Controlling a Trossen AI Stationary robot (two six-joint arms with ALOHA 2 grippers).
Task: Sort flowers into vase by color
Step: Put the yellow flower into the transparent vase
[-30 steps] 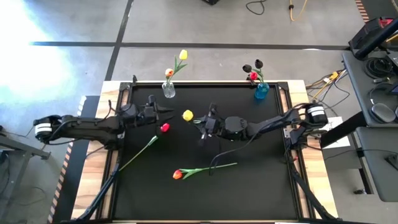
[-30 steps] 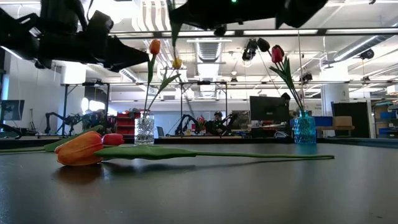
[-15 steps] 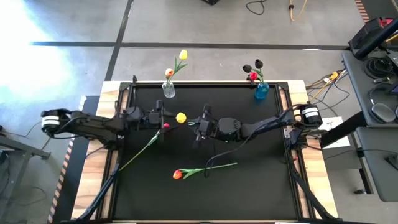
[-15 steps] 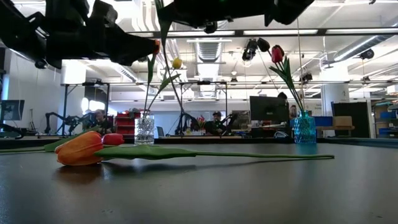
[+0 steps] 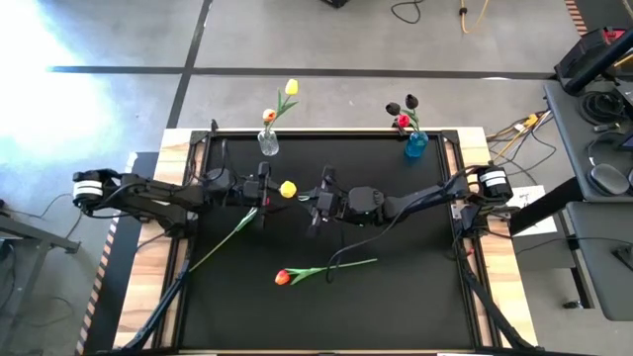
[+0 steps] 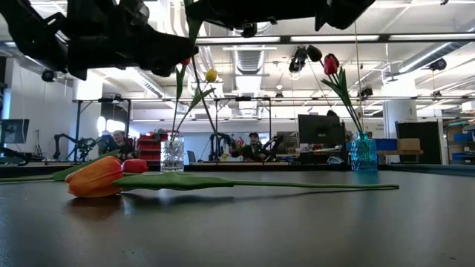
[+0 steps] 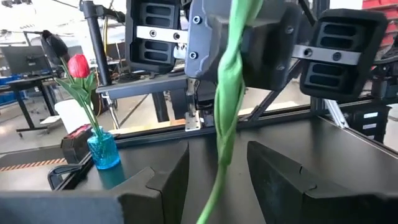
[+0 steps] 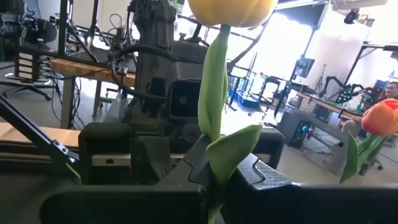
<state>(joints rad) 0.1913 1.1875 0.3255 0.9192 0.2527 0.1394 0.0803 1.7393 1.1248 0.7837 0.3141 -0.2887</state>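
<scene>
A yellow tulip (image 5: 288,188) hangs in mid-air over the table's middle, with my right gripper (image 5: 315,201) shut on its stem. In the right wrist view its head (image 8: 231,9) stands above my right gripper (image 8: 217,177). My left gripper (image 5: 269,188) is level and open. In the left wrist view my left gripper (image 7: 217,180) has one finger on each side of the stem (image 7: 225,118) without plainly touching it. A red tulip's stem (image 5: 218,242) and an orange tulip (image 5: 283,277) lie on the black mat. The red head is under my left gripper. My right gripper pinches the yellow tulip's stem (image 8: 210,121) and a leaf (image 8: 233,152) between its two fingers, below the head. The fingers come level from the table's right and lie across the stem. The flower is lifted clear and roughly upright, head up, its lower stem (image 7: 208,199) hanging below.
At the far edge stand a clear vase (image 5: 268,144) with a yellow and an orange tulip, and a blue vase (image 5: 415,146) with red and dark tulips. The low view shows the orange tulip (image 6: 95,176) lying across the mat, with the red head (image 6: 135,165) behind it.
My left gripper has moved toward the table's right, up to the yellow tulip, and now covers the red tulip's head in the high view. The yellow tulip's head has shifted a little toward the left arm.
</scene>
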